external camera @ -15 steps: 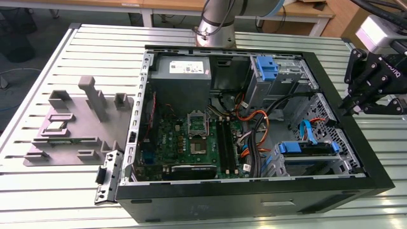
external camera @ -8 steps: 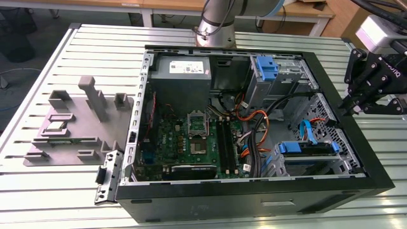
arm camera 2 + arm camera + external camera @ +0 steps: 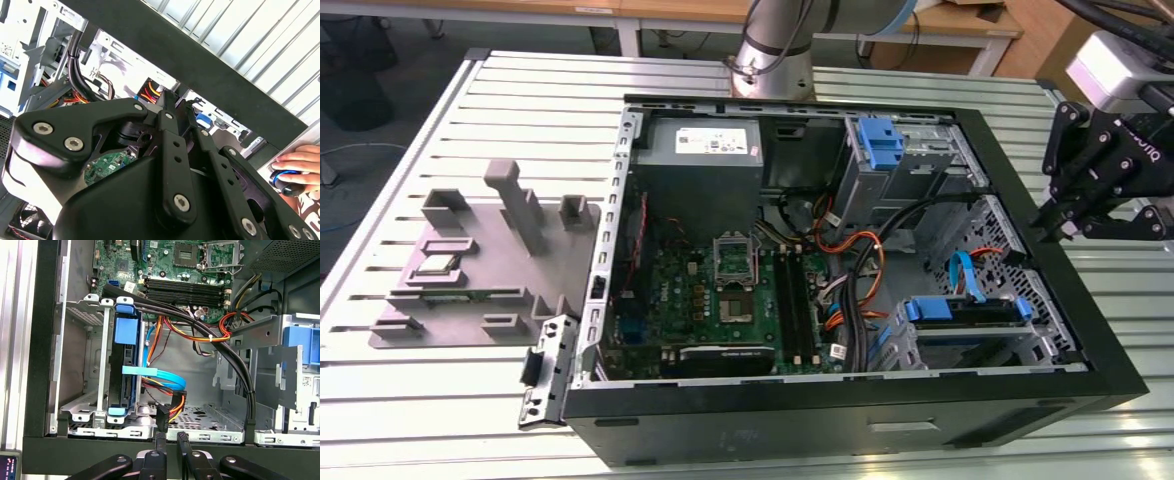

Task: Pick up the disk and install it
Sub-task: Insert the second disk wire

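Hovering end effector outside case rim, disk caged

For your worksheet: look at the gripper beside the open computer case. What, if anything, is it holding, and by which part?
Nothing is held. The gripper has its fingertips nearly together with nothing between them, at the case's black edge.

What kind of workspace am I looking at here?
Likely a robotics lab bench set up for computer assembly: an open desktop computer case lies on a slatted aluminium table, a grey fixture block sits beside it, and the robot's hand hangs at the case's edge.
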You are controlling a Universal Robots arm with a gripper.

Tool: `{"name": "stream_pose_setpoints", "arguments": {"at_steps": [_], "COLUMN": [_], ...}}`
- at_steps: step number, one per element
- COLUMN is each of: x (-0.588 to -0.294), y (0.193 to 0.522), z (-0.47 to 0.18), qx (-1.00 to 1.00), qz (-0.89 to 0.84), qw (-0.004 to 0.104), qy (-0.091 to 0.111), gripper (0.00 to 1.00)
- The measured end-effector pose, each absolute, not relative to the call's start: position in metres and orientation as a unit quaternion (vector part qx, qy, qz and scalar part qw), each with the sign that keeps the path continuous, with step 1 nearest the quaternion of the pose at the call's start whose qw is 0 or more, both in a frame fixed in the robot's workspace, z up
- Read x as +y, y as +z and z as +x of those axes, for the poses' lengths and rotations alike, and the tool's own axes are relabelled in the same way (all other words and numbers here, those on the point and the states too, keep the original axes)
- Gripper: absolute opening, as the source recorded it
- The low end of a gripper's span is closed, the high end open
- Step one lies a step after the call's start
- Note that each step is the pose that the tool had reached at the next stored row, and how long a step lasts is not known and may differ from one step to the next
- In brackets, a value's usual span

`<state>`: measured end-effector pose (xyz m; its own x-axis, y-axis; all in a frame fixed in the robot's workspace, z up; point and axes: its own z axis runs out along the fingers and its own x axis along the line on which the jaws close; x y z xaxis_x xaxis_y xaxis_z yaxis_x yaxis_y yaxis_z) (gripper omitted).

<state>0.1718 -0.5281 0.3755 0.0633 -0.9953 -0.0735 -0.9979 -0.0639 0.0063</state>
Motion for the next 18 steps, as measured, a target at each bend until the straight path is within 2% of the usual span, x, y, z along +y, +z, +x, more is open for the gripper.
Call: {"name": "stream_pose_setpoints", "arguments": {"at_steps": [18], "x": [-0.5286], "y": [0.3755], "z": [0.1718], "qx": [0.684], "qz": [-0.729], "qw": [0.023], "qy": [0.029], "gripper": [0.23]}}
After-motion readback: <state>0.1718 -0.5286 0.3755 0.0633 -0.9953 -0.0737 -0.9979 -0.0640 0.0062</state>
